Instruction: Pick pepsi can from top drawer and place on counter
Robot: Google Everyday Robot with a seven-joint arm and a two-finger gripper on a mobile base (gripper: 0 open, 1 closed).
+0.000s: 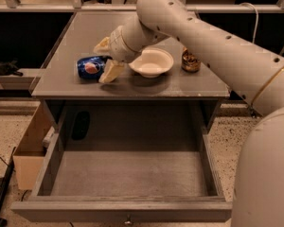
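Observation:
The pepsi can [89,66] lies on its side on the counter [80,86], near the left front, logo facing me. My gripper [105,60] is at the can's right end, with one cream fingertip [102,45] behind it and the other [110,72] in front of it. The fingers stand a little wider apart than the can and look open. The top drawer [128,174] is pulled fully out below the counter, and its grey bottom is bare.
A white bowl [151,63] sits just right of the gripper, with a gold-brown can [190,60] beyond it. A dark object [80,125] lies at the drawer's back left. A tan box [31,145] stands on the floor to the left. My arm crosses in from the right.

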